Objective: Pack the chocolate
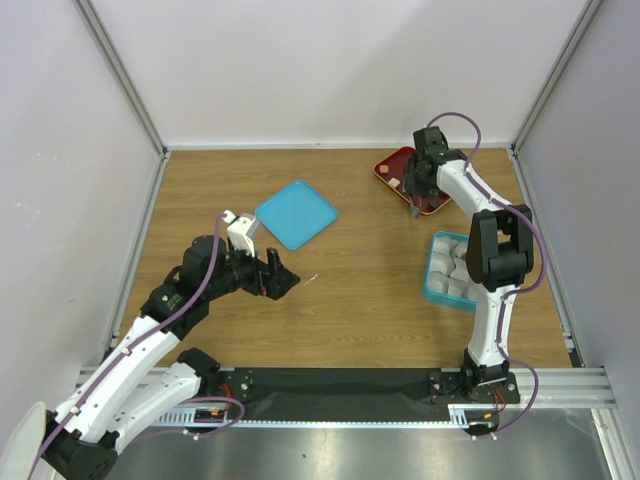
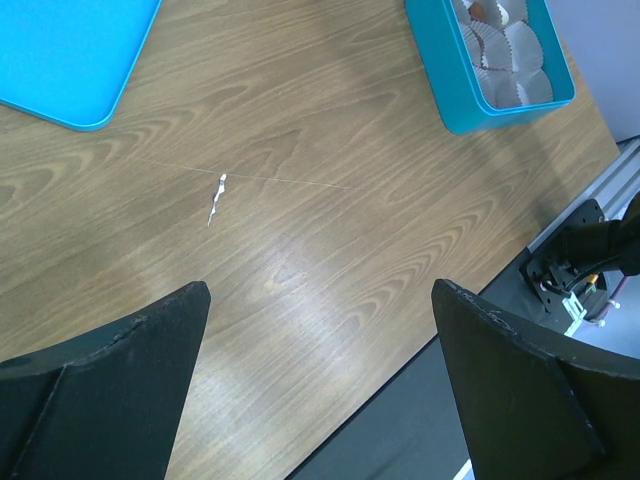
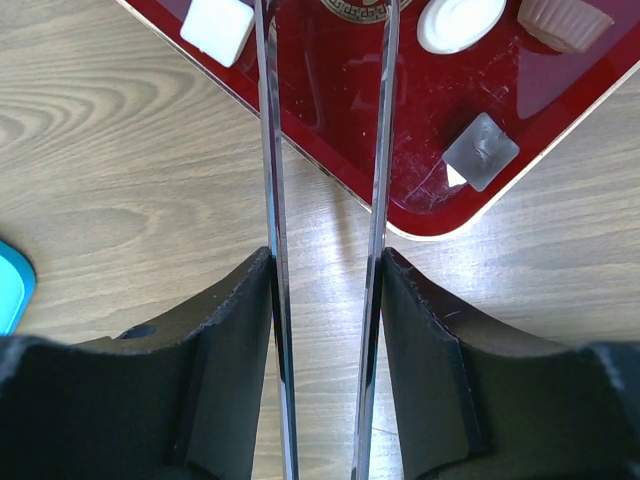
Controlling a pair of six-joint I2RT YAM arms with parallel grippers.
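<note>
The right gripper (image 3: 325, 130) hangs over the corner of the dark red tray (image 3: 430, 100), its two thin blades slightly parted with only bare tray between them. The chocolate lies on the tray outside the blades: a white square piece (image 3: 218, 28) just beside one, a round white piece (image 3: 460, 22) and a tan piece (image 3: 565, 20) beyond the other. Well away, the left gripper (image 2: 320, 310) gapes wide over the wooden table (image 2: 300, 240), holding nothing.

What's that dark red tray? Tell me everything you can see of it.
The dark red tray lies flat on the wooden table, at the back, just right of centre. It looks glossy, like lacquer or plastic, with a pale rim, rounded corner, a gold emblem partly in view, and smears. On it sit a white square piece, a round white one, a tan fluted one and a greyish square. The right gripper reaches over it with thin fingers.
</note>
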